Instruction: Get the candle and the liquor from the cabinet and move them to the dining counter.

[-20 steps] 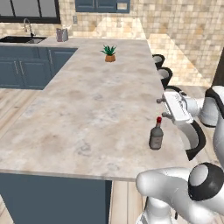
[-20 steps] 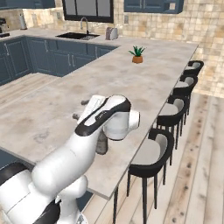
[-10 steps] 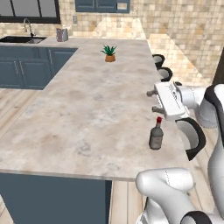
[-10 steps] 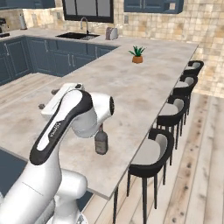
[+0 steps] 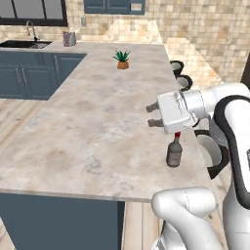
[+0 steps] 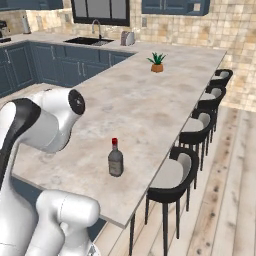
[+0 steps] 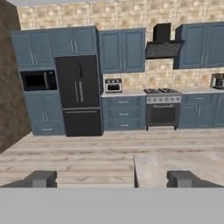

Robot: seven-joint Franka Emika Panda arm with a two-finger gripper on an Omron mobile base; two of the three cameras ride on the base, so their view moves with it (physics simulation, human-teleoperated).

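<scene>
beige marbled desk (image 5: 97, 122) fills the frame's middle, black stools (image 6: 172, 175) at right. the liquor (image 6: 115, 158), dark with red cap, stands upright lower centre. tool (image 5: 152, 114) fingers apart, empty, high up and off to the side of it.

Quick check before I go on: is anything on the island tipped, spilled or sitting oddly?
Nothing stands out. The liquor bottle stands upright on the island top near the stool-side edge, cap on, no spill. The potted plant sits upright at the far end.
</scene>
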